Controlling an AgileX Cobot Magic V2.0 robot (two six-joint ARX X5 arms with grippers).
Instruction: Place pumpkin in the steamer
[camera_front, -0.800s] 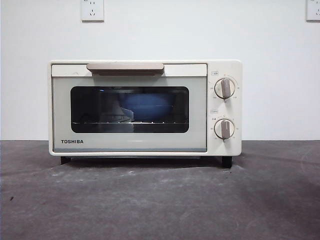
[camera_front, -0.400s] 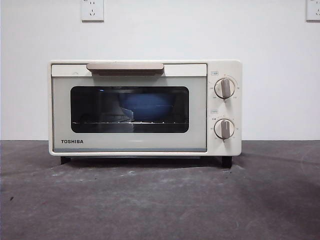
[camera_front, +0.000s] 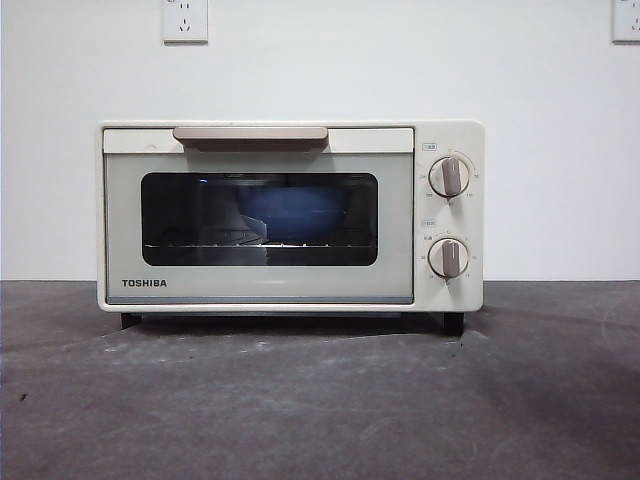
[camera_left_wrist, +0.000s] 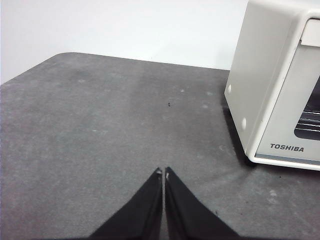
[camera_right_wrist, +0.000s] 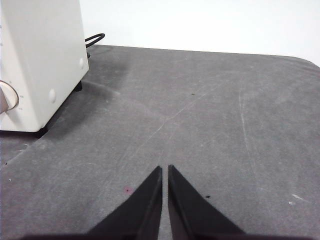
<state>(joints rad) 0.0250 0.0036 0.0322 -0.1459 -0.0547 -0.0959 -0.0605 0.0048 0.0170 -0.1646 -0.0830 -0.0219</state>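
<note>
Cream steamer (camera_front: 290, 215) door shut, grey table (camera_front: 320, 400) around

steamer (camera_front: 290, 215) interior – dim behind dark glass; blue shape (camera_front: 290, 212) indistinct | knob markings – too small

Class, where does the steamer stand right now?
In the front view the steamer stands mid-table against the white wall, door shut, a blue shape behind its glass. The left gripper and right gripper wait off either side.
</note>
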